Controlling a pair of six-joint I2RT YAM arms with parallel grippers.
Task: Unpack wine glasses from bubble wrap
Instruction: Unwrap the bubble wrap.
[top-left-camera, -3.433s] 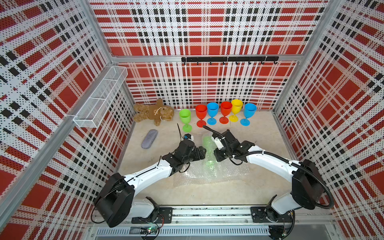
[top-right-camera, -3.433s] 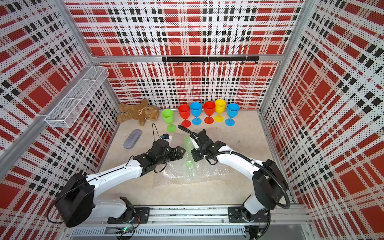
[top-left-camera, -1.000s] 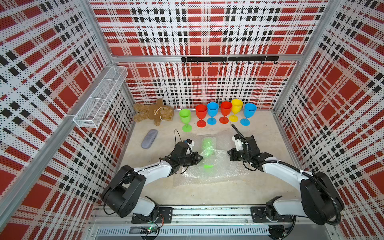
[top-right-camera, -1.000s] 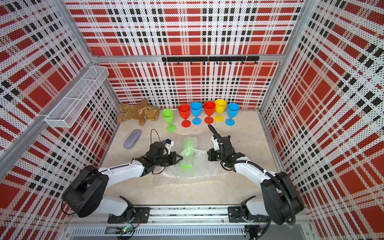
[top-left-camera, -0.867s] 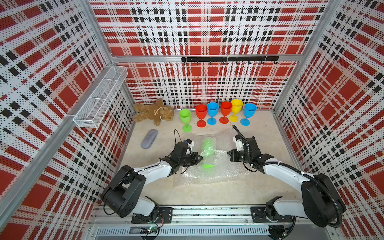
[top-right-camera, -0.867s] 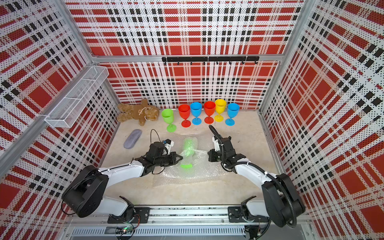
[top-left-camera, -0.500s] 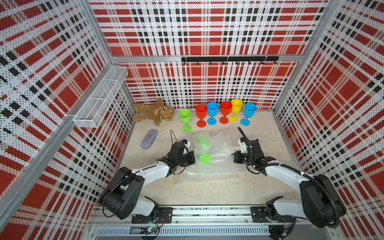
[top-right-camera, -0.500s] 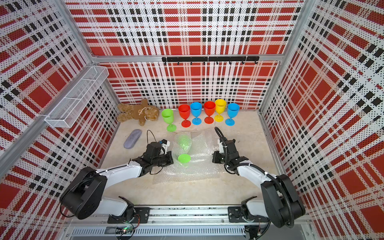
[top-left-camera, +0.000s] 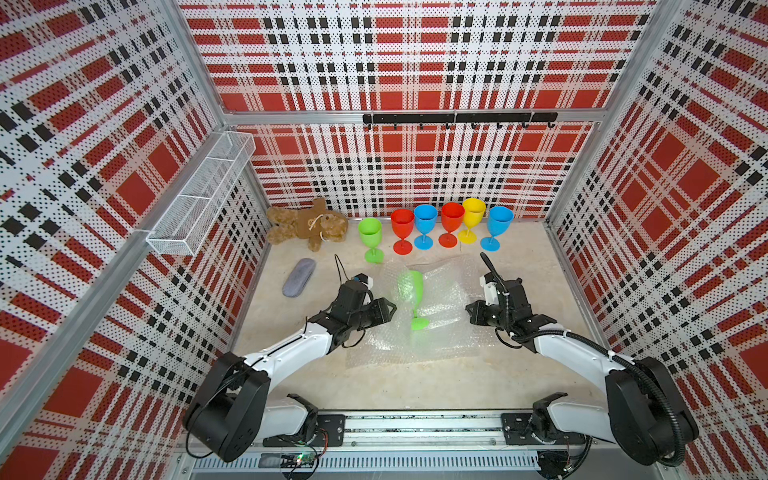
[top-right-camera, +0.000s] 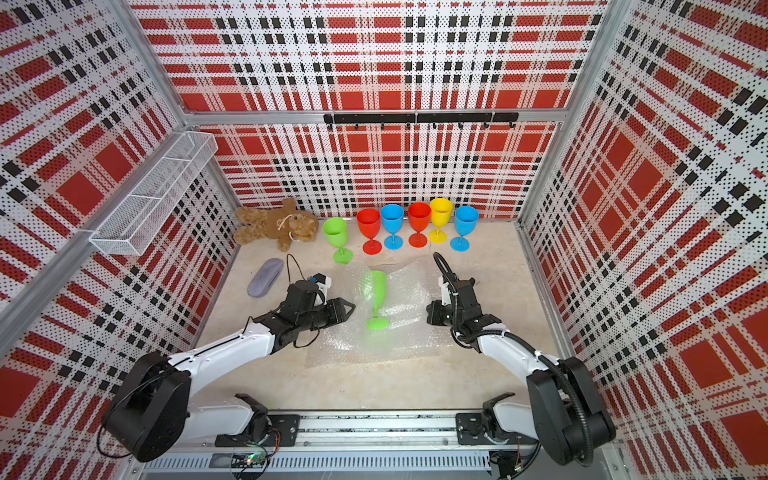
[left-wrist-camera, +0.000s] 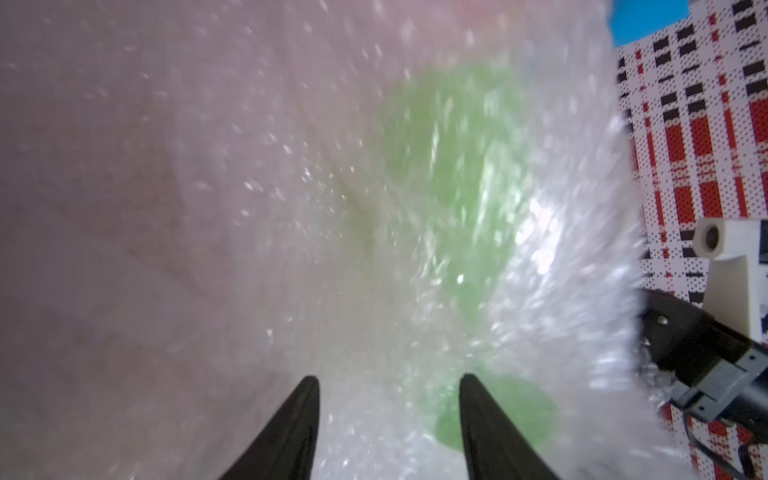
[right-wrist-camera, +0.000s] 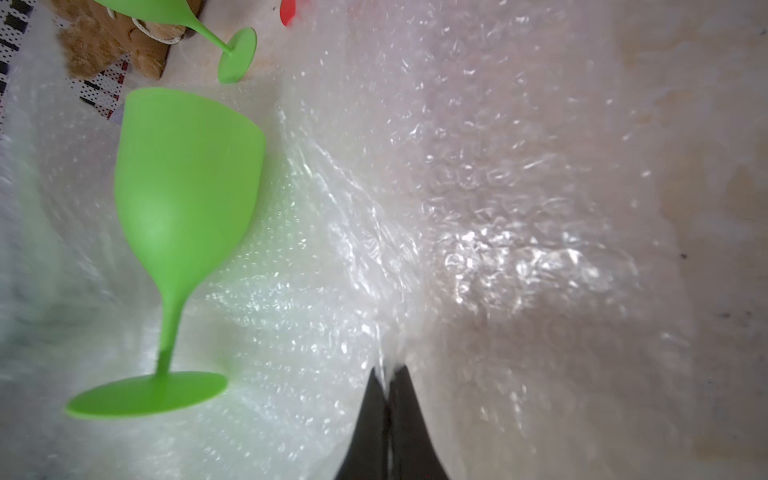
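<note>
A green wine glass lies blurred on the spread bubble wrap, bowl toward the back wall and foot toward the front. The right wrist view shows it bare. In the left wrist view it is seen only through a raised fold of wrap. My left gripper is open just left of that fold, holding nothing. At the sheet's right edge, my right gripper is shut on a pinch of bubble wrap. Several more wine glasses stand along the back wall, from green to blue.
A brown teddy bear lies at the back left. A grey oval pouch rests by the left wall. A white wire basket hangs on that wall. A black hook rail runs along the back wall.
My left gripper is less open than before and has moved slightly to the left. The right gripper pulled the wrap rightward, spreading the sheet, and the green glass now lies partly uncovered from above.
</note>
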